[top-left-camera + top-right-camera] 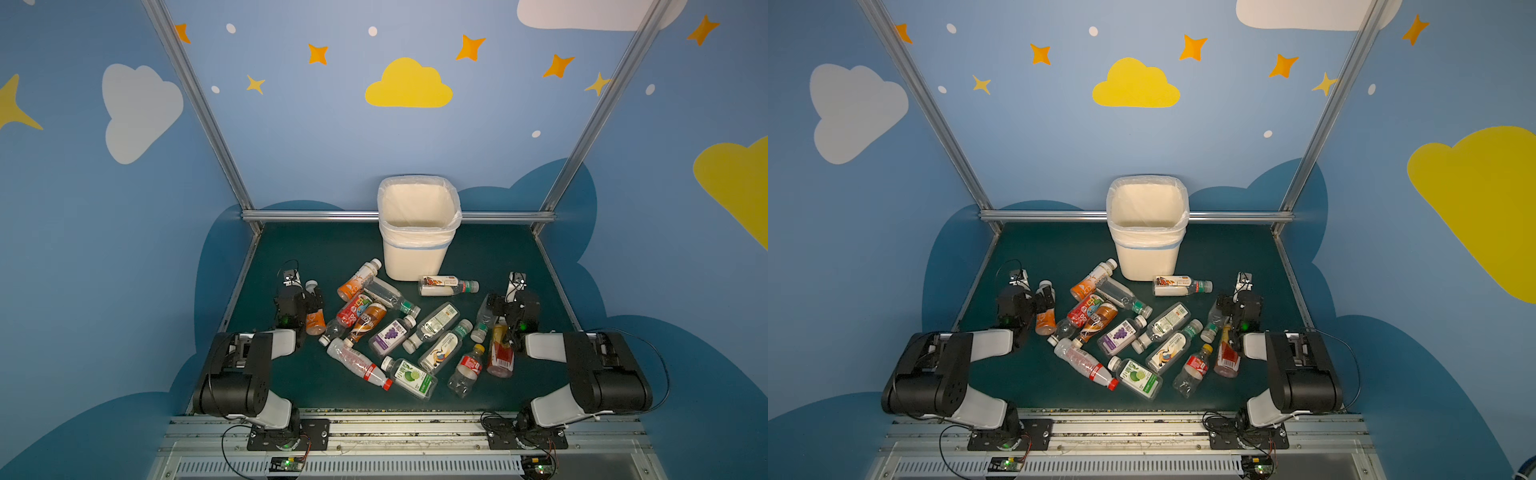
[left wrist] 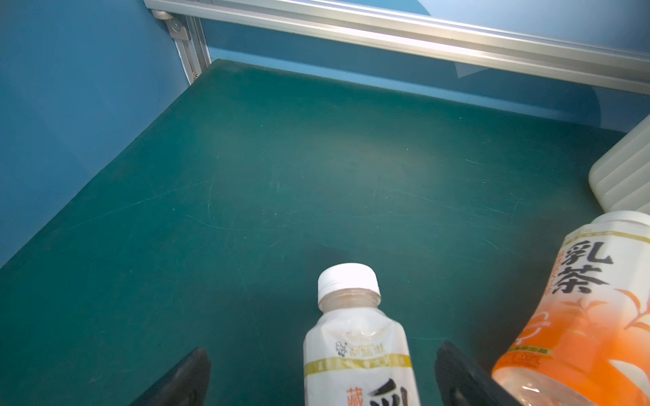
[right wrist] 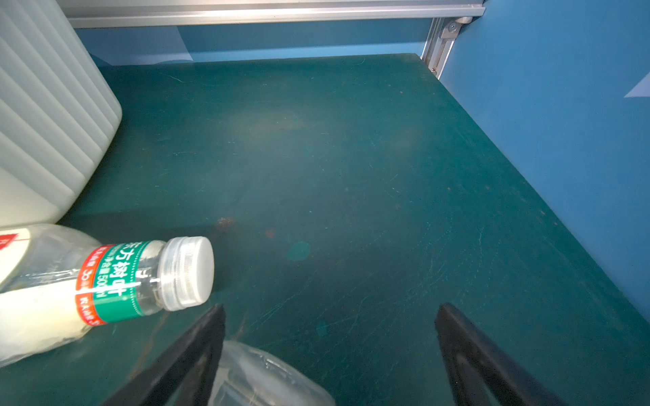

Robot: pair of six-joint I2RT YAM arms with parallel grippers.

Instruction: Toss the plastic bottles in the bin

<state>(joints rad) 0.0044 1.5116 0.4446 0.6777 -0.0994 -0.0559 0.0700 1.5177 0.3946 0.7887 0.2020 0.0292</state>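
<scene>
The cream-white bin [image 1: 417, 249] [image 1: 1146, 253] stands at the back middle of the green table. Several plastic bottles [image 1: 390, 334] [image 1: 1123, 334] lie scattered in front of it. My left gripper [image 1: 309, 299] [image 2: 323, 372] is open and low over an orange-labelled bottle with a white cap [image 1: 314, 322] [image 2: 355, 337], which lies between the fingers [image 2: 186, 379] without touching them. My right gripper [image 1: 498, 305] [image 3: 330, 337] is open too. The base of a clear bottle [image 1: 482, 320] [image 3: 260, 376] lies against one of its fingers [image 3: 197, 355].
An orange milk-tea bottle [image 2: 580, 316] lies close beside the left gripper. A bottle with a green and red neck band [image 3: 105, 281] [image 1: 446, 286] lies by the bin's ribbed wall [image 3: 45, 105]. Aluminium frame rails [image 1: 316, 215] and blue walls border the table.
</scene>
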